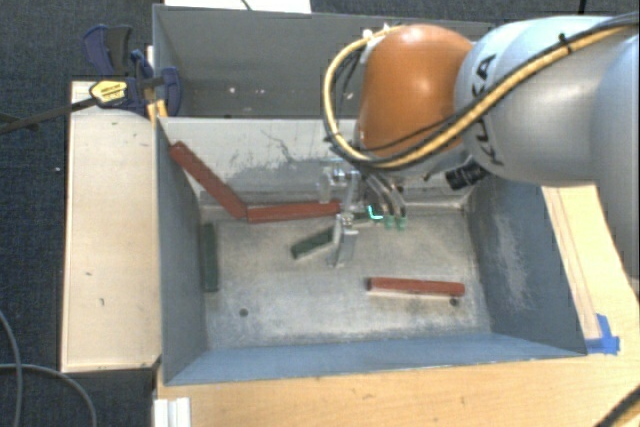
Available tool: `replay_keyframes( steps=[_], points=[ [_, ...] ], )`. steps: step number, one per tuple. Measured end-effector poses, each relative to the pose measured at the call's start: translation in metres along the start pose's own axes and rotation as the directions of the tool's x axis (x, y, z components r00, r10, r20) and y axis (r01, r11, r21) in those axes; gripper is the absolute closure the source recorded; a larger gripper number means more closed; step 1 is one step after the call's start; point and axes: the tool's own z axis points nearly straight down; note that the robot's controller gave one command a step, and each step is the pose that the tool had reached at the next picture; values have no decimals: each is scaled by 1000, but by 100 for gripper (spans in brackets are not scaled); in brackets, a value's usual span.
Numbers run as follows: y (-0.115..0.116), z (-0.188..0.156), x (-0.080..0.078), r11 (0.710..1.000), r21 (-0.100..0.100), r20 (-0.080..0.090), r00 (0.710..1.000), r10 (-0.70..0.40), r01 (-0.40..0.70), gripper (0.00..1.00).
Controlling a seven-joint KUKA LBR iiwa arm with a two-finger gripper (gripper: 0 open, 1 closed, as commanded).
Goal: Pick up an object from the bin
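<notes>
A short dark green bar lies flat and slantwise near the middle of the bin floor.

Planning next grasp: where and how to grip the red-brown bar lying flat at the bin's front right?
Mid-length, from straight above, closing across its narrow width: the red-brown bar lies flat and apart from other things, with bare bin floor along both long sides.

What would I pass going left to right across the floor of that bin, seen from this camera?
green bar → green block → gripper → brown bar
</notes>
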Motion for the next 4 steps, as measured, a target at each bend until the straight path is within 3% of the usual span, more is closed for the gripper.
replay_keyframes(
  steps=[1, 2, 3, 4],
  points=[
    [-1, -4, -2, 1000, -1, 8, 1000, 3, -3, 0],
    [1, 34, -11, 998, 0, 14, 998, -66, 66, 0],
    [-31, 98, -12, 1000, -1, 10, 1000, -26, 26, 0],
    [11, 104, -11, 1000, -1, 9, 1000, -15, 15, 100]
  ],
)
